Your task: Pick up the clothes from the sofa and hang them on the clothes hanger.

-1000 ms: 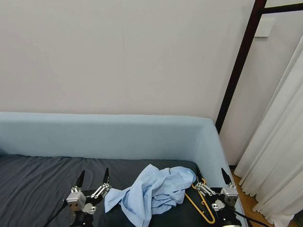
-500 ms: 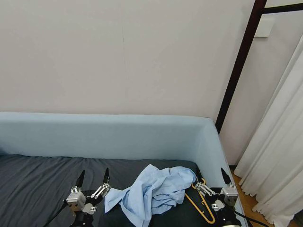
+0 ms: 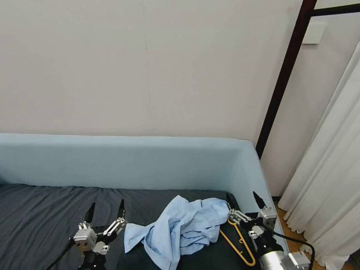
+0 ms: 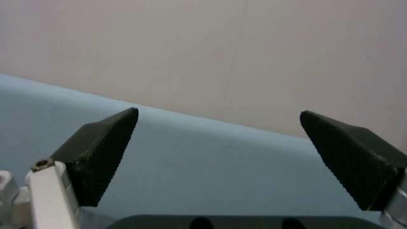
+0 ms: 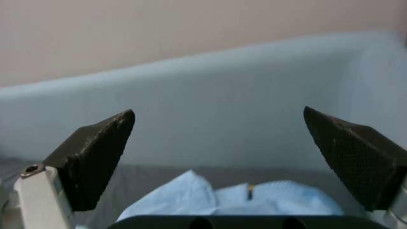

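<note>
Pale wall behind a light-blue sofa with a dark seat. Blue shirt lies crumpled on the seat, right of centre, with a yellow hanger just beside it. Left gripper hovers left of the shirt, jaws spread wide, empty. Right gripper is above the hanger, jaws also apart, empty. Black pole stands right of the sofa.

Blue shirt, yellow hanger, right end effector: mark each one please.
Blue shirt [image 3: 180, 228]: head view, middle of the crumpled heap.
Yellow hanger [image 3: 233, 245]: head view, on its sloping arm beside the shirt.
Right end effector [image 3: 241, 198]: head view, midway between its open fingertips.
</note>
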Controlling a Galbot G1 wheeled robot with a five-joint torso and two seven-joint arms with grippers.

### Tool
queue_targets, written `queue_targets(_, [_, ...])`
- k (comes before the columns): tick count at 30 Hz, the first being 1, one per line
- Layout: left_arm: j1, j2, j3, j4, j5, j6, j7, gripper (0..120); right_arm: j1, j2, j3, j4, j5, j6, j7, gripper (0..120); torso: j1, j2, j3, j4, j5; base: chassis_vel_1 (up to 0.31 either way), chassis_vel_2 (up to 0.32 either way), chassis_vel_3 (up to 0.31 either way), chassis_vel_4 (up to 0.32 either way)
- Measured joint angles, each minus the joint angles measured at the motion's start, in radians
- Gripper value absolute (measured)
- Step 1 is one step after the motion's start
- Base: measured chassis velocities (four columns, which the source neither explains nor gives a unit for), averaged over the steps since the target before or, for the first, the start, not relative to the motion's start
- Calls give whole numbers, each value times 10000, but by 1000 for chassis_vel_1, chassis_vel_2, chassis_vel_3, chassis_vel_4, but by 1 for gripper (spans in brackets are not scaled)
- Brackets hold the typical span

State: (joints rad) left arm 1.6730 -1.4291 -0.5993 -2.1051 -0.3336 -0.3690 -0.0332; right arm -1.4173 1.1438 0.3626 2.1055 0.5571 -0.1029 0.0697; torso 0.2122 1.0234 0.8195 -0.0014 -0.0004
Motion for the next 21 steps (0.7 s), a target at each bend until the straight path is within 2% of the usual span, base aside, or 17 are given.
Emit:
queue_targets(1, [0,0,0,0,0,0,0,100,0,0,0,0,0,0,0,100,0,0,0,0,0,0,0,0,0])
queue_targets(4, [89,138,-539,296,-28,-8,-239,100,1653,-1001,-1180,-397,2610,-1712,960,100,0,0,1,1,1,0,0,0,0])
queue_targets(6, [93,148,-573,314,-44,-5,-247,100,1771,-1039,-1244,-422,2769,-1806,1035,100,0,0,1,2,1,0,0,0,0])
queue_targets(7, [108,217,-915,513,-259,53,-361,100,2824,-1284,-1913,-794,4104,-2739,1709,100,0,0,1,8,-8,0,0,0,0])
queue_targets(8, [100,244,-1096,598,-366,88,-369,100,3278,-1304,-2235,-1117,4445,-3125,1886,100,1,-1,2,6,-4,0,0,0,0])
queue_targets(9, [100,244,-1096,598,-366,88,-369,100,3278,-1304,-2235,-1117,4445,-3125,1886,100,1,-1,2,6,-4,0,0,0,0])
queue_targets(13, [-19,399,-1846,956,-725,279,-411,100,4720,-744,-3898,-3201,4492,-3572,1899,100,1,-1,2,2,1,0,0,0,0])
queue_targets(14, [-19,399,-1846,956,-725,279,-411,100,4720,-744,-3898,-3201,4492,-3572,1899,100,1,-1,2,2,1,0,0,0,0])
queue_targets(17, [-153,529,-2352,1223,-1018,388,-450,100,5083,-60,-4541,-4432,4020,-3540,1595,100,1,0,2,2,-5,0,0,0,0])
queue_targets(21, [-189,580,-2717,1305,-1279,432,-482,100,5145,522,-4735,-5397,3298,-3322,1441,100,1,0,1,3,-5,0,0,0,0])
